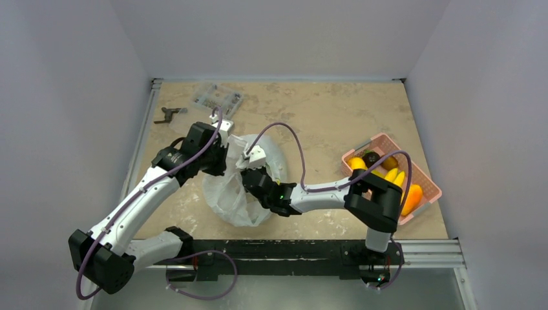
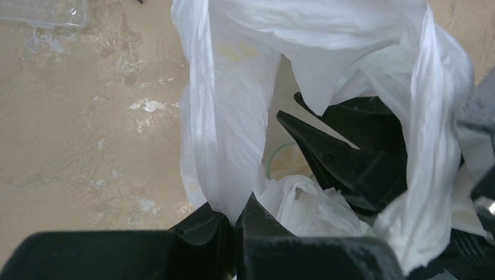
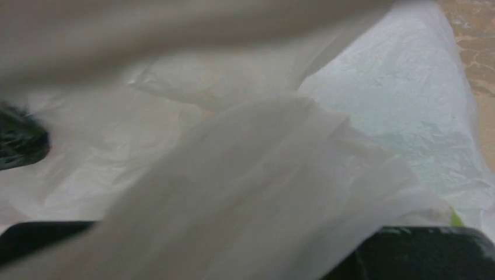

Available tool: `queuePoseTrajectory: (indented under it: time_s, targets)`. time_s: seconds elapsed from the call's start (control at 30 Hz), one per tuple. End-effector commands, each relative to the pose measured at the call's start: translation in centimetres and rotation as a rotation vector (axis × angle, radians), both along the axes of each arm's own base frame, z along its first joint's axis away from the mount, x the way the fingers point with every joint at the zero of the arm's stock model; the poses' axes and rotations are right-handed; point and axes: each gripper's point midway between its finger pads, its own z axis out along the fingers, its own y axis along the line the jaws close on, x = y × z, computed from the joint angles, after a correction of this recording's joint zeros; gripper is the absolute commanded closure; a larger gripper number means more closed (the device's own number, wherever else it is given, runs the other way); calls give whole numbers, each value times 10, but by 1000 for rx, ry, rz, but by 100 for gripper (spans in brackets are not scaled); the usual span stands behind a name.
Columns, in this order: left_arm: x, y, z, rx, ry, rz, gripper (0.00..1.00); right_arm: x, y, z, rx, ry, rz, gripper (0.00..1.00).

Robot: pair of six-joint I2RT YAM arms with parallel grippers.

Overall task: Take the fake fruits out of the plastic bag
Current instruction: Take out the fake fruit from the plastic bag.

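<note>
Translucent white plastic bag point(image 1: 227, 194), pink slatted basket point(image 1: 432, 184) at 3 o'clock, orange and yellow fruits point(image 1: 395, 175), mottled beige table point(image 1: 323, 116)

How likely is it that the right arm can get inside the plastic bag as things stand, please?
Probably yes. The left gripper pinches the plastic bag at its rim, holding the mouth open, and the right gripper sits within that opening, though loose folds hang close.

The plastic bag point(image 1: 226, 194) is lying on the bench point(image 1: 323, 110). A basket point(image 1: 423, 173) holding fake fruits point(image 1: 411, 196) is sitting well right of it; a plastic container point(image 1: 216, 99) and small tool point(image 1: 169, 115) are lying behind it.
</note>
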Motion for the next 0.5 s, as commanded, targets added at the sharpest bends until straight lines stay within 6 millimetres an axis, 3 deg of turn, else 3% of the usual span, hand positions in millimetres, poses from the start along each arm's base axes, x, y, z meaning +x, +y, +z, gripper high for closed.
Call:
queuePoseTrajectory:
  time_s: [0.0, 0.17, 0.3, 0.47]
  targets:
    - [5, -5, 6, -9, -42, -25, 100, 27, -19, 10, -28, -32, -136, 74]
    - [5, -6, 8, -14, -42, -32, 100, 31, -46, 6, -97, -58, -223, 61]
    - [4, -6, 8, -13, -41, -34, 100, 38, -62, -3, -97, -52, -270, 42]
    - [4, -7, 8, -13, -44, -36, 100, 50, -69, -9, -81, -45, -289, 28]
